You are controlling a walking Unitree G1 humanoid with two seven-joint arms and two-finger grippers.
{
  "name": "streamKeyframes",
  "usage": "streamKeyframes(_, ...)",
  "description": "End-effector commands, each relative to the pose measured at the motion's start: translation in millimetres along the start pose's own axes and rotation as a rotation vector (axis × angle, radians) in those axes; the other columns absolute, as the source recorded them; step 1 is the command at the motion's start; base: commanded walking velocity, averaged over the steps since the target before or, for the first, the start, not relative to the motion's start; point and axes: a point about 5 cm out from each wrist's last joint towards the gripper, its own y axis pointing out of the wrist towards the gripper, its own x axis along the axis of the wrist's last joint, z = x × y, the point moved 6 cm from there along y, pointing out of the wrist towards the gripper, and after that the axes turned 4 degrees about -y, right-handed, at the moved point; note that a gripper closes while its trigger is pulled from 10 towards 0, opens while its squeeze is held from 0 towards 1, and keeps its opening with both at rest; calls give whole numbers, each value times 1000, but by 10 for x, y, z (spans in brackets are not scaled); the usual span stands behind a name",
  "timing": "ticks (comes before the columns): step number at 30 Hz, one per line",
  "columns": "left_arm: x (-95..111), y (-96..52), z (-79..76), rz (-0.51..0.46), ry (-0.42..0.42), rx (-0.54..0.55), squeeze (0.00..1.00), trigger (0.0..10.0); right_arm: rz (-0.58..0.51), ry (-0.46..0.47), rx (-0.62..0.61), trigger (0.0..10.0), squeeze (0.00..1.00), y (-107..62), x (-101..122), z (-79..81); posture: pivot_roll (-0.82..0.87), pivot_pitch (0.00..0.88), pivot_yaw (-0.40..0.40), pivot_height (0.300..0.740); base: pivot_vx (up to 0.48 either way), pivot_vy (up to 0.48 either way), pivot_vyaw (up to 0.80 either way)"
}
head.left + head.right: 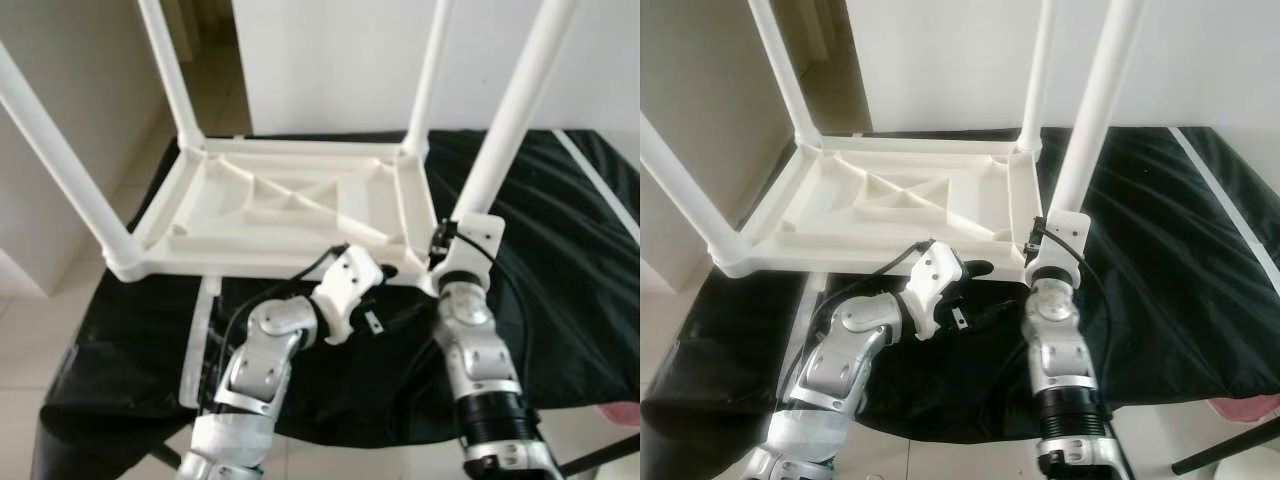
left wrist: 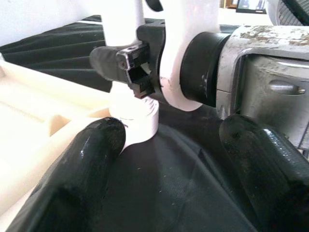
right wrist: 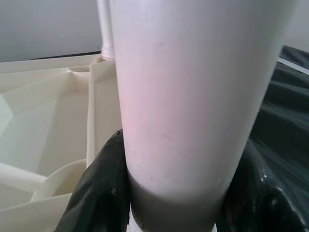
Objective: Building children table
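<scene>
Upturned on the black-draped surface (image 1: 560, 260), white plastic children's table (image 1: 290, 205), four legs skyward. Right gripper (image 3: 164, 193) clamped round the near-right leg (image 1: 510, 120) just above its socket; left gripper (image 2: 164, 159) spread beside that corner. Probably light, rigid, slick; best gripped low.

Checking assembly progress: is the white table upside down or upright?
Upside down: the tabletop lies ribbed underside up on the black cloth, legs pointing upward.
</scene>
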Motion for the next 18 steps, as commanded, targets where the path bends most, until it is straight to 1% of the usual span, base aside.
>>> streamKeyframes(1, -16, -18, 173, -9, -21, 173, 0, 10000, 113, -18, -79, 10000, 0, -15, -295, -206, -46, 17, 3, 740, 0, 0, 0)
streamKeyframes(4, -14, -12, 172, -10, -20, 175, 0, 10000, 118, -27, -88, 10000, 0, -12, -281, -225, -46, 15, 1, 740, 0, 0, 0)
streamKeyframes(8, -15, -11, 177, -9, -17, 176, 0, 10000, 103, -47, -75, 10000, 0, -14, -266, -197, -44, 9, 0, 740, 0, 0, 0)
streamKeyframes(9, -7, -13, 184, -11, -16, 178, 0, 10000, 104, -23, -68, 10000, 0, -19, -260, -165, -42, 5, -1, 740, 0, 0, 0)
streamKeyframes(12, -5, -13, 184, -12, -16, 178, 0, 10000, 102, -11, -63, 10000, 0, -17, -251, -158, -44, 2, 0, 740, 0, 0, 0)
streamKeyframes(13, -5, -13, 180, -13, -16, 178, 0, 10000, 95, -8, -64, 10000, 922, -14, -235, -171, -45, 0, -1, 740, 0, 0, 0)
streamKeyframes(14, -5, -12, 176, -13, -16, 177, 0, 10000, 89, -10, -64, 10000, 922, -11, -224, -182, -45, 0, -1, 740, 0, 0, 0)
streamKeyframes(15, -6, -12, 174, -13, -16, 177, 0, 10000, 87, -11, -65, 10000, 1000, -11, -217, -190, -45, 0, -1, 740, 0, 0, 0)
streamKeyframes(16, -6, -12, 174, -13, -16, 177, 0, 10000, 87, -11, -65, 10000, 1000, -11, -217, -190, -45, 0, -1, 740, 0, 0, 0)
streamKeyframes(17, 0, -8, 176, -14, -14, 178, 0, 10000, 17, -5, -47, 10000, 1000, 18, -89, -239, -45, 1, -1, 740, 0, 0, 0)
streamKeyframes(18, 2, -10, 179, -14, -15, 178, 0, 10000, 2, 10, -9, 10000, 1000, 36, -61, -230, -45, 1, 0, 740, 0, 0, 0)
